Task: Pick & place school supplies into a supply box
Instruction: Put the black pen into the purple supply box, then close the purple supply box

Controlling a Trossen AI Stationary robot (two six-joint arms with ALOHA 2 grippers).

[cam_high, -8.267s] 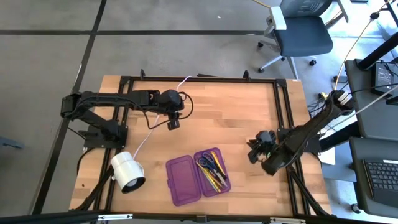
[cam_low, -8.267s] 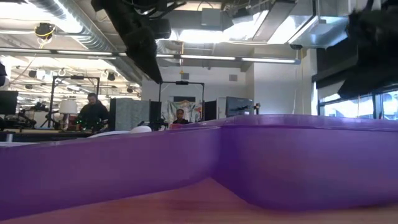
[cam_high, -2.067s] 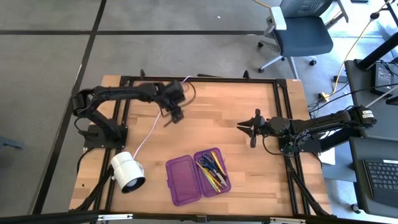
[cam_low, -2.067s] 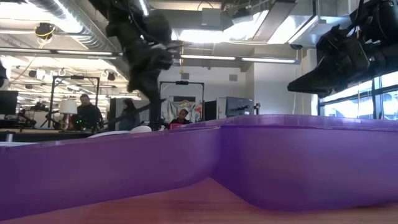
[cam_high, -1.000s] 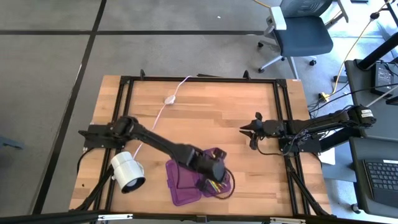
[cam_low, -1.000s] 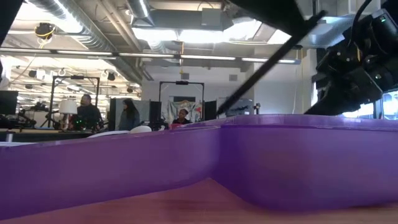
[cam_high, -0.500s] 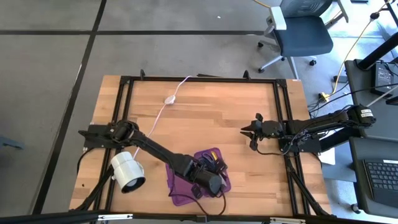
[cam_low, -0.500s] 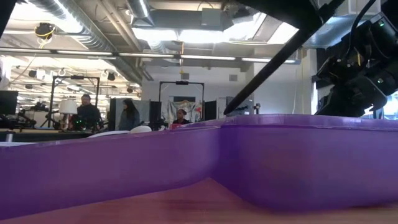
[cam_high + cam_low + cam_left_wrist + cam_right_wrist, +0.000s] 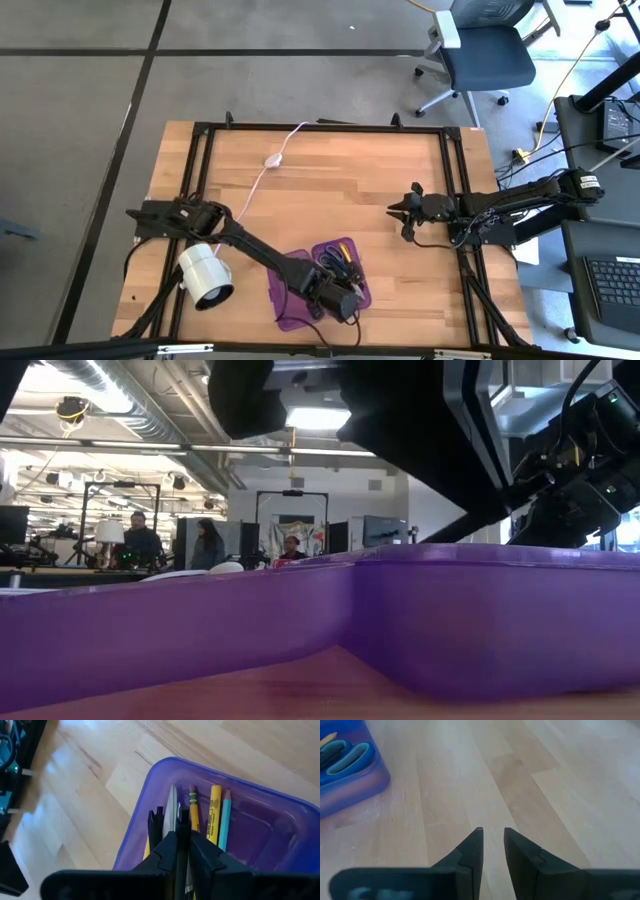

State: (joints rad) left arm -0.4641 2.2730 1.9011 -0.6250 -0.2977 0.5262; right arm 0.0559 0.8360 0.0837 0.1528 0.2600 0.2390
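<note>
placing step: left gripper (image 9: 182,827), jaws clamped on a dark pen (image 9: 182,815), sits over the box (image 9: 345,298) at 6 o'clock of the bench (image 9: 340,180). next: lower, release. right gripper (image 9: 492,842) waits at 3 o'clock, jaws narrow, empty.

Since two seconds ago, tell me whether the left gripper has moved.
Yes. The left gripper went from beside the cable switch down to the purple case.

My light wooden plank table (image 9: 360,180), black-framed.
On it lay a translucent purple plastic pencil case (image 9: 285,313), a white cylindrical lamp (image 9: 204,277) and a white cable with oval switch (image 9: 272,159).
</note>
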